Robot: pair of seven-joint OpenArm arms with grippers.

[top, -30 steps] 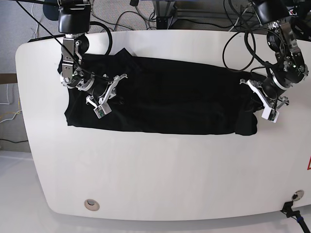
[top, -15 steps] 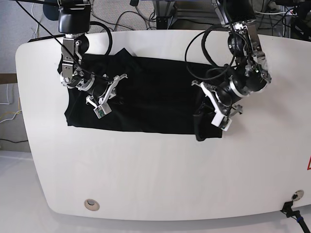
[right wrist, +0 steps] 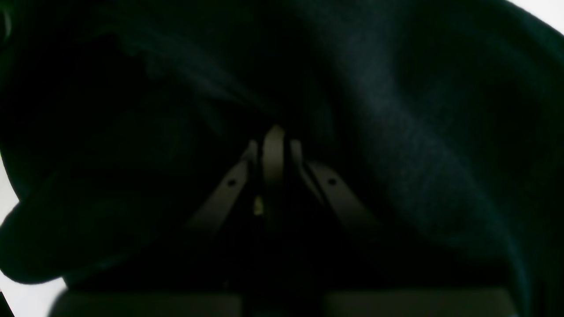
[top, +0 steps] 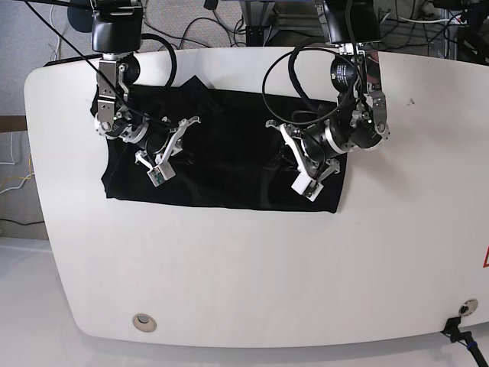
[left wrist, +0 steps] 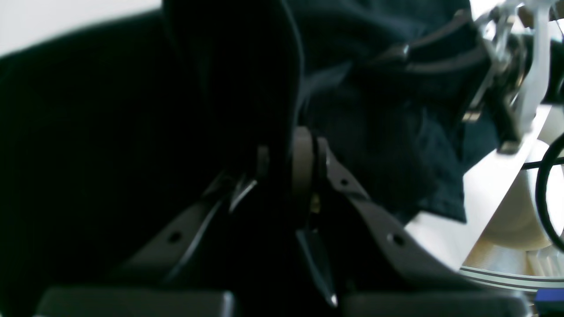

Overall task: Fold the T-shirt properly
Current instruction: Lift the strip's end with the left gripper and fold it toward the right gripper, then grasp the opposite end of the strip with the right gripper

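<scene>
- left gripper [top: 293, 155] is pinching a T-shirt [top: 229, 153] fold, 3 o'clock side
- right gripper [top: 170, 147] clamped on cloth, 9 o'clock side of the white worktop [top: 244, 283]

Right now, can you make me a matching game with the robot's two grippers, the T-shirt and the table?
Things:
1. left gripper
2. right gripper
3. T-shirt
4. table

Descriptions:
A. white and curved at the corners
B. black cloth lying flat, one end doubled over
C. shut on a fold of cloth, near the shirt's doubled end
D. shut, pressed down on the shirt's other end

Pairs: 1-C, 2-D, 3-B, 4-A
</scene>
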